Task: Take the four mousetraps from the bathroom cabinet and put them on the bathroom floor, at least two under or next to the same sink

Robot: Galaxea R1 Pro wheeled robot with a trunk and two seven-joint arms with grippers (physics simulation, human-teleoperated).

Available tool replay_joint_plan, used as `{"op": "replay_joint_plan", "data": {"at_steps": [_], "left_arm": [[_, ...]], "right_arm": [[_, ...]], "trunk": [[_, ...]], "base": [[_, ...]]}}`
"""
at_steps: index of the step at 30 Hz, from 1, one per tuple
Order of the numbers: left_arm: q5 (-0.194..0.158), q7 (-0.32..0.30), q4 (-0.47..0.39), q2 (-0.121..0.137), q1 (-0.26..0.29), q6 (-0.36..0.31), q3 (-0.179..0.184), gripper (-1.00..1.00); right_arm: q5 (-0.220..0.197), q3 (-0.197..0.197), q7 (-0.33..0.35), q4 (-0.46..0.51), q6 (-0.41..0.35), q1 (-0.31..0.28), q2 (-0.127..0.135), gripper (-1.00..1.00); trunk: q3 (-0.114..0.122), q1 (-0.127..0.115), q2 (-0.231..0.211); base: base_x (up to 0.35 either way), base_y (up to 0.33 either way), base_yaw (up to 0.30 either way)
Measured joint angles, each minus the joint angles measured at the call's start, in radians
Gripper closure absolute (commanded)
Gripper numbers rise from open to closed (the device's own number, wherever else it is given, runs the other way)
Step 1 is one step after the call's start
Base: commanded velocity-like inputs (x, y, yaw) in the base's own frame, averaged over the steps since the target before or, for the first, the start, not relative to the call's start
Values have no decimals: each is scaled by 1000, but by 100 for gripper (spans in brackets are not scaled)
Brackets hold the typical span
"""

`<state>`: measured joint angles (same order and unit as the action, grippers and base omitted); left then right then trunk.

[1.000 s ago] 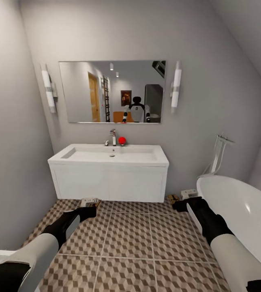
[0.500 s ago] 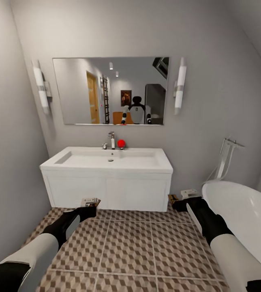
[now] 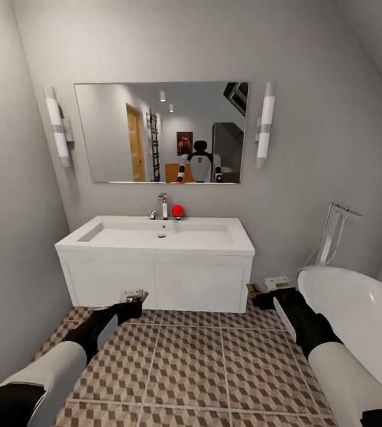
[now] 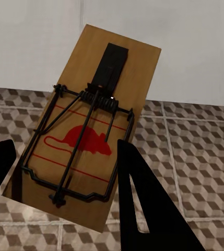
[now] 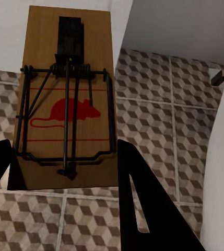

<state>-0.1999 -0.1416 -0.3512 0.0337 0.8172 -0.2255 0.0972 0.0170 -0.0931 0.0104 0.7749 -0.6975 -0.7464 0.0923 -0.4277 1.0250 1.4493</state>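
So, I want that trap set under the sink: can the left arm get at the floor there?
Probably yes: the left pincer, shut on a mousetrap, is near the sink's base, over bare tiles.

The flat tan mousetrap (image 4: 85,146) between the left jaws looks like smooth matt wood, with thin black wire metal and a printed red mouse. The matching wooden mousetrap (image 5: 65,99) in the right wrist view looks the same. The cube-patterned bathroom floor (image 3: 215,367) reads as matt tile. The long white sink (image 3: 158,261) is smooth, its tap (image 3: 164,204) shiny chrome. The white bathtub (image 3: 363,320) is glossy.
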Motion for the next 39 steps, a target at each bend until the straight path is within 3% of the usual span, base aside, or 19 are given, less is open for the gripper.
{"op": "replay_joint_plan", "data": {"at_steps": [8, 17, 24, 39], "left_arm": [[-4, 2, 12, -44, 0, -6, 2, 100], [-5, 3, 10, -50, 0, -38, 0, 100], [-3, 2, 3, -49, 0, -67, -1, 100], [1, 5, 5, -44, 0, -63, 0, 100]], "right_arm": [[0, 0, -4, 0, 1, 0, 2, 100], [0, 0, -3, 0, 2, 0, 2, 100], [0, 0, -1, 0, 2, 0, 2, 100], [1, 0, -7, -19, 4, 0, 2, 100]], "trunk": [[0, 0, 0], [0, 0, 0], [-22, 27, 49], [-69, 84, 154]], "base": [[1, 0, 0], [0, 0, 0], [0, 0, 0], [0, 0, 0]]}}
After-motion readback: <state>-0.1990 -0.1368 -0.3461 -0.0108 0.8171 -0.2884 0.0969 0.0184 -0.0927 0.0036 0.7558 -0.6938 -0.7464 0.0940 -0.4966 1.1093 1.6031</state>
